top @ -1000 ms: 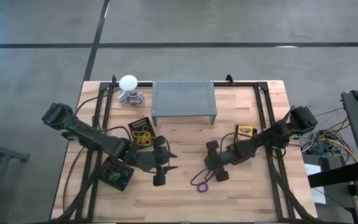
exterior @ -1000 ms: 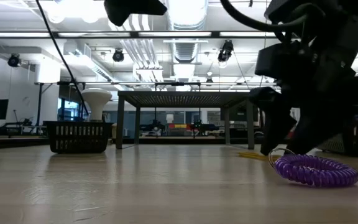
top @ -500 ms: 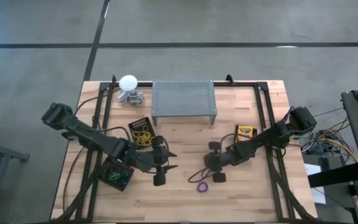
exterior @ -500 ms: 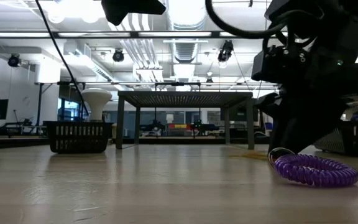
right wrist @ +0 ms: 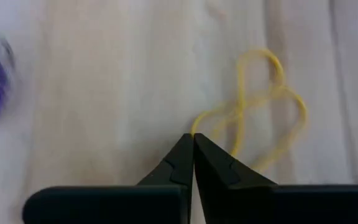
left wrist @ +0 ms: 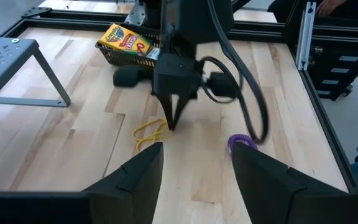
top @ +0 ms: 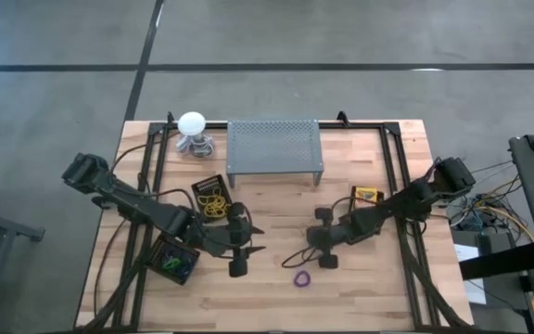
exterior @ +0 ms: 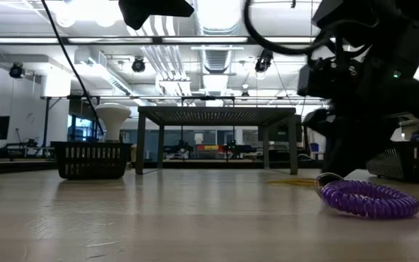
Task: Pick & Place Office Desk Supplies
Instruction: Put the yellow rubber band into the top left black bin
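Observation:
A yellowish rubber band (right wrist: 240,106) lies twisted on the wooden table near its middle. My right gripper (right wrist: 193,142) is shut at one end of it, and the left wrist view shows its fingers (left wrist: 171,119) pointing down at the band (left wrist: 146,132). A purple coiled loop (top: 301,277) lies flat on the table just near of that gripper, untouched. My left gripper (left wrist: 194,177) hangs open above the table left of centre, with nothing between its fingers. A yellow-and-green crayon box (left wrist: 125,42) lies in a black basket at the right. My right gripper pinches the rubber band's nearest end (right wrist: 205,119) between its two fingertips, only at their free ends. The fingers slant steeply down from the table's right side. The rest of the band lies slack on the table.
A grey perforated stand (top: 274,151) stands at the far middle, with a white ball-topped object (top: 191,124) to its left. One black basket (top: 209,196) holds yellow rubber bands. Another (top: 174,261) holds green and blue loops. A third (top: 366,197) is by my right arm.
My right gripper has shut its fingers at the end of the yellow rubber band and has rolled about its wrist, staying over the same spot. The purple loop has not moved. My left arm has kept still.

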`<state>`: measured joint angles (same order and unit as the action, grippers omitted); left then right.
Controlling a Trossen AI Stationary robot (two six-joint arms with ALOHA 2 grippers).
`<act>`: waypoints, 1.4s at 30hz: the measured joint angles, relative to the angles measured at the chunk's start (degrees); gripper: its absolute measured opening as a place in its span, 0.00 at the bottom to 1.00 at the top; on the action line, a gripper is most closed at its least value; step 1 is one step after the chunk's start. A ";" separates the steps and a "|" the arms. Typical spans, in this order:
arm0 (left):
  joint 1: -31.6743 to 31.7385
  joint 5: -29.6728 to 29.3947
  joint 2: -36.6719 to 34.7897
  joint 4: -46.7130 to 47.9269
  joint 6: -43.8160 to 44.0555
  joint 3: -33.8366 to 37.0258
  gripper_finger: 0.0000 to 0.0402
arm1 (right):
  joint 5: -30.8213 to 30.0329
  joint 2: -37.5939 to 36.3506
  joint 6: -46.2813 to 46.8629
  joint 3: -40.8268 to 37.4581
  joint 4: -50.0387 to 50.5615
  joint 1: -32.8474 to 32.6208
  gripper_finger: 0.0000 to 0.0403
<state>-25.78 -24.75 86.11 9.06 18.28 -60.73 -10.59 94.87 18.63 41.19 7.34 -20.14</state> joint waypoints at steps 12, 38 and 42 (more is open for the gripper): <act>0.00 0.00 0.00 -0.04 -0.46 0.45 0.50 | -0.04 -13.75 0.68 0.04 -3.47 0.00 0.02; 2.45 -0.60 4.07 -14.77 -12.77 4.83 0.50 | 6.55 -11.32 -10.20 8.79 -15.05 3.98 0.02; 2.96 -0.59 4.07 -15.33 -15.18 4.83 0.50 | 6.77 -8.91 -13.56 12.34 -13.38 4.05 0.02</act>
<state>-22.82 -25.34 90.17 -6.27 3.10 -55.90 -3.82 85.96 5.08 53.54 -6.04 -16.10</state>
